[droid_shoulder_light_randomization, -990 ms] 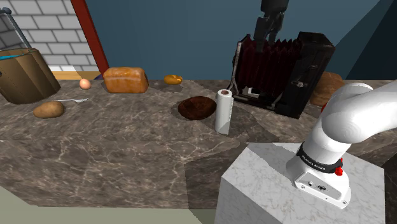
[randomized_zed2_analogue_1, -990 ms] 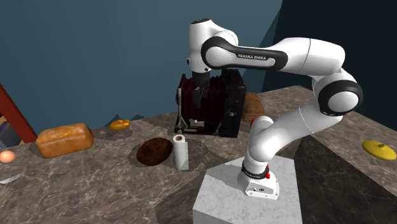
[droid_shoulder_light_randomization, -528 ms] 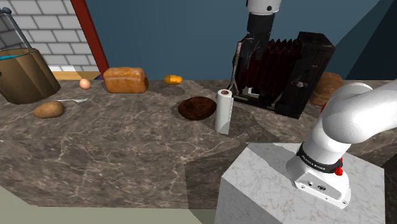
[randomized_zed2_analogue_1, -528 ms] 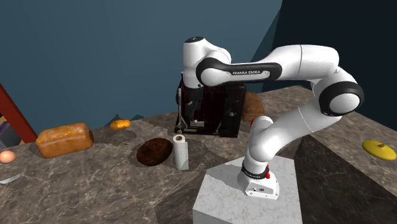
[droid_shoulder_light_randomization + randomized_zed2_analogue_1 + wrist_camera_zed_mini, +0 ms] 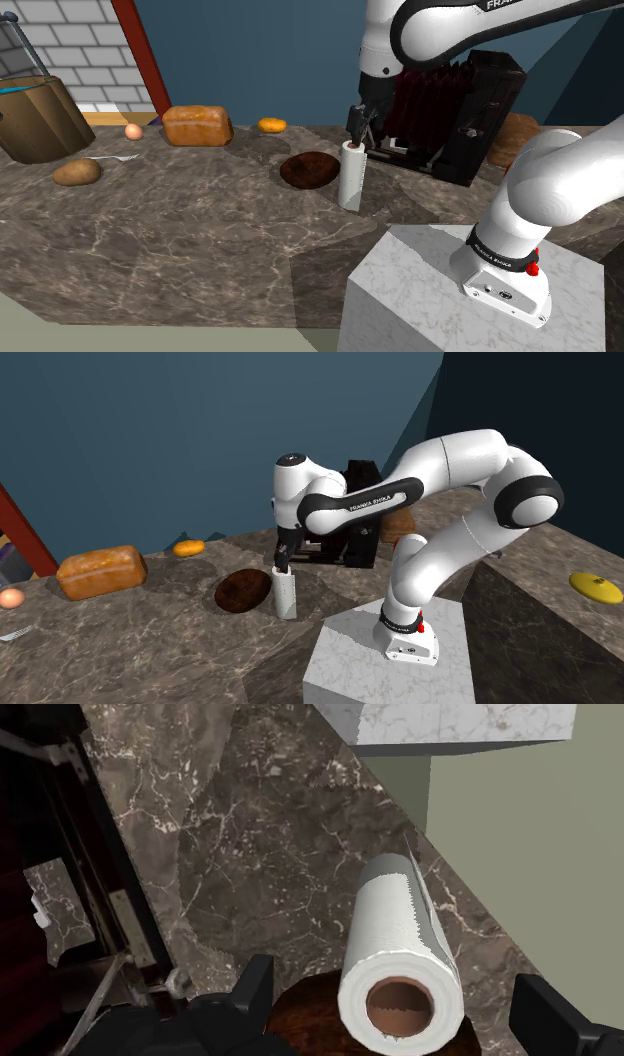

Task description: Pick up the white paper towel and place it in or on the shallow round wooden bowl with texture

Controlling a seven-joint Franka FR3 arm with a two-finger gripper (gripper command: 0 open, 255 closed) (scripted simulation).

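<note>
A white paper towel roll (image 5: 350,176) stands upright on the dark marble counter, just beside a shallow dark brown wooden bowl (image 5: 309,169). My gripper (image 5: 358,126) hangs just above the roll's top, pointing down. In the wrist view its two black fingers (image 5: 256,989) stand wide apart on either side of the roll (image 5: 400,966), with gaps on both sides, so it is open and holds nothing. The bowl (image 5: 312,1016) shows under the roll's rim. From the second exterior view the gripper (image 5: 281,562) sits over the roll (image 5: 286,596), with the bowl (image 5: 242,590) beside it.
A black and dark red bellows camera (image 5: 452,112) stands close behind the roll. A bread loaf (image 5: 198,125), an egg (image 5: 133,131), a potato (image 5: 76,172) and a brown tub (image 5: 36,117) lie toward the shoulder view's left. The marble stand (image 5: 450,300) is in front.
The arm has swung down and toward the shoulder view's left, from high over the bellows camera to just above the roll. The roll and bowl have not moved.
</note>
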